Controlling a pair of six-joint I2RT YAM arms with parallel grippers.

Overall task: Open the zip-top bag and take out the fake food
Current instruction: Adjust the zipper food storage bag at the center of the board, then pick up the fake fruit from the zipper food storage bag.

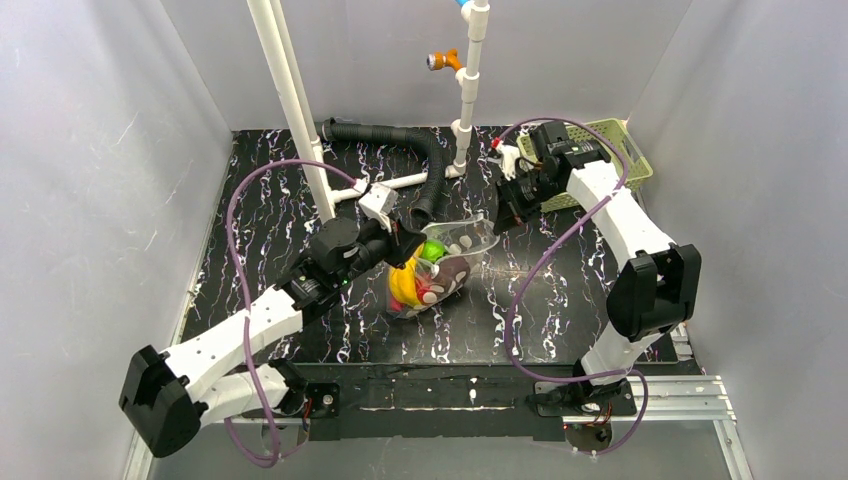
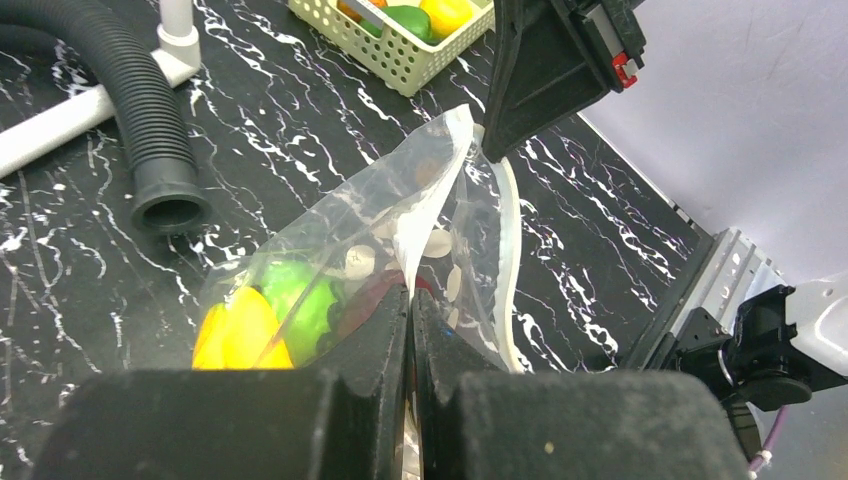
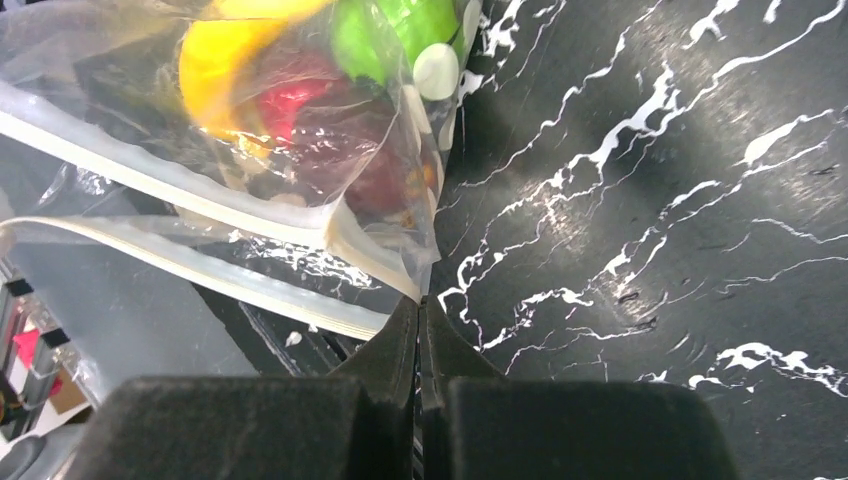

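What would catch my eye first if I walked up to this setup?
A clear zip-top bag is stretched between two arms at mid-table, the left gripper and right gripper each pinched shut on an edge of it. Bright fake food, yellow, green and dark red, shows inside. A green basket sits in the far right corner.

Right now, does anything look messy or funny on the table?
Nothing is spilled or broken. The one odd sight is the zip-top bag, pinched between the left gripper and the right gripper. Its mouth is pulled partly apart, with fake food bunched inside.
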